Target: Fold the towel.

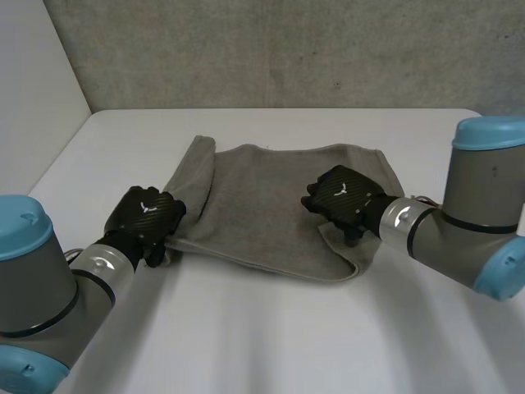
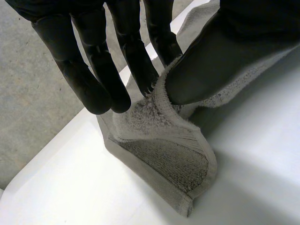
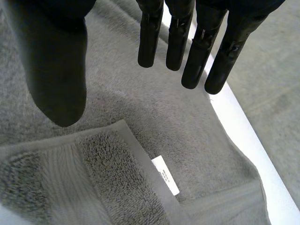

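A grey towel (image 1: 271, 205) is lying rumpled in the middle of a white table (image 1: 246, 345), its left side bunching up into a fold. One flap (image 3: 93, 183) is lying turned over onto the cloth, and a small white label (image 3: 165, 174) is showing beside it.

The robot's left hand (image 1: 148, 217) is pinching the towel's near left corner between thumb and fingers (image 2: 136, 65), raising a ridge of cloth off the table. The right hand (image 1: 340, 197) is hovering over the right part of the towel, with the turned-over flap just beyond its fingertips. Its fingers (image 3: 176, 42) are straight and gripping nothing.

The folding appears to be barely beginning. No clean half-fold is lying in place, and the right side is waiting to be gripped before both hands can carry an edge across. The only hindrance looks to be the towel's own rumpling. A grey concrete wall (image 1: 287, 49) is running behind the table.
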Available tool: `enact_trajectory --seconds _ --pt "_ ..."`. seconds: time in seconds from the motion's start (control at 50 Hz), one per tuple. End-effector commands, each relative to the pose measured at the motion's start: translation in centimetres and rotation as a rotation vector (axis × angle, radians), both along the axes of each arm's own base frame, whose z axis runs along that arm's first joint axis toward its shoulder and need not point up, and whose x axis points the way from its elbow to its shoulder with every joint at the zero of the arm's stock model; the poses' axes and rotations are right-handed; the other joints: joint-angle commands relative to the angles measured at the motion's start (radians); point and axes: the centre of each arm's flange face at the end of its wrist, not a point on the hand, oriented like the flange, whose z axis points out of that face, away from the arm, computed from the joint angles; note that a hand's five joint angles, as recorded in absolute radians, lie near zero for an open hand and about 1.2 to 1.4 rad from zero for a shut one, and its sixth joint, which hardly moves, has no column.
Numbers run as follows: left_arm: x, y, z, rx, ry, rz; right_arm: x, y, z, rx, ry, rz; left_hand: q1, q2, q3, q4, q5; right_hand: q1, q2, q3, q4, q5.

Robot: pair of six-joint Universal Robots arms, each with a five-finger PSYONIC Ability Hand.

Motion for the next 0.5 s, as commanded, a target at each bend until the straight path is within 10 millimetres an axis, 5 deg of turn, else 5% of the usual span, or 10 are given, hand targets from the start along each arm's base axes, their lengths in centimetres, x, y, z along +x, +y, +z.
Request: enact_trajectory --seconds 0.02,0.5 --pt "0.0 -0.1 0.0 0.000 0.000 0.001 0.8 -1.3 -3.0 -0.078 0.124 0.071 -0.093 -0.125 -0.155 -0.133 -0.293 -0.016 -0.031 -0.023 -0.024 0.008" --pt "0.3 -0.5 0.1 -0.005 0.004 0.013 0.5 -2.6 -5.2 -0.078 0.204 0.004 -0.093 -0.125 -0.155 -0.133 -0.293 -0.007 -0.022 -0.014 -0.016 0.017"
